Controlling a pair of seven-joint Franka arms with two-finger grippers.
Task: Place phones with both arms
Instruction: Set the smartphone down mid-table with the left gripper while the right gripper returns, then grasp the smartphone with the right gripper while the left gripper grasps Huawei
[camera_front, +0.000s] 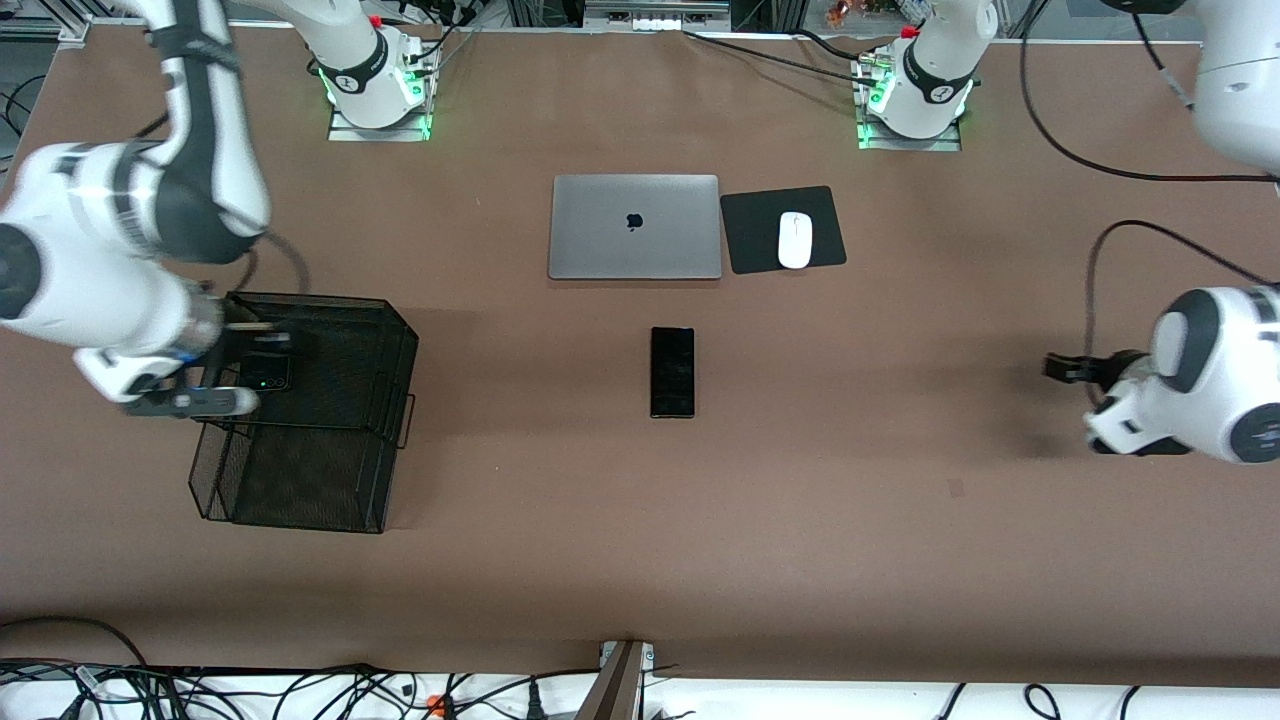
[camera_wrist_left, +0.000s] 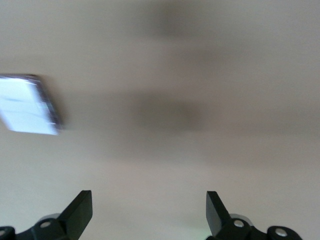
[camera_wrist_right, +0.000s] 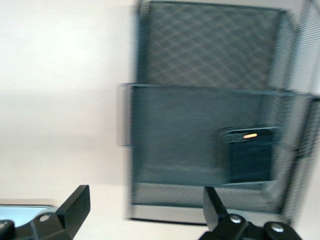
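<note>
A small squarish black phone (camera_front: 268, 372) (camera_wrist_right: 250, 156) lies in the upper tray of a black mesh organizer (camera_front: 340, 400) (camera_wrist_right: 200, 45). My right gripper (camera_front: 222, 352) (camera_wrist_right: 145, 207) hovers at the organizer's edge, open, with nothing between its fingers. A long slim black phone (camera_front: 672, 371) lies flat mid-table, nearer the front camera than the laptop. My left gripper (camera_front: 1058, 368) (camera_wrist_left: 149, 210) is open and empty over bare table toward the left arm's end. A flat phone (camera_wrist_left: 27, 105) with a glaring bright face and a dark edge shows in the left wrist view.
A shut silver laptop (camera_front: 635, 226) lies near the robots' bases. Beside it sits a white mouse (camera_front: 795, 240) on a black pad (camera_front: 783, 229). The organizer's lower tray (camera_front: 300, 485) juts toward the front camera. A black cable (camera_front: 1100, 250) loops over the table by the left arm.
</note>
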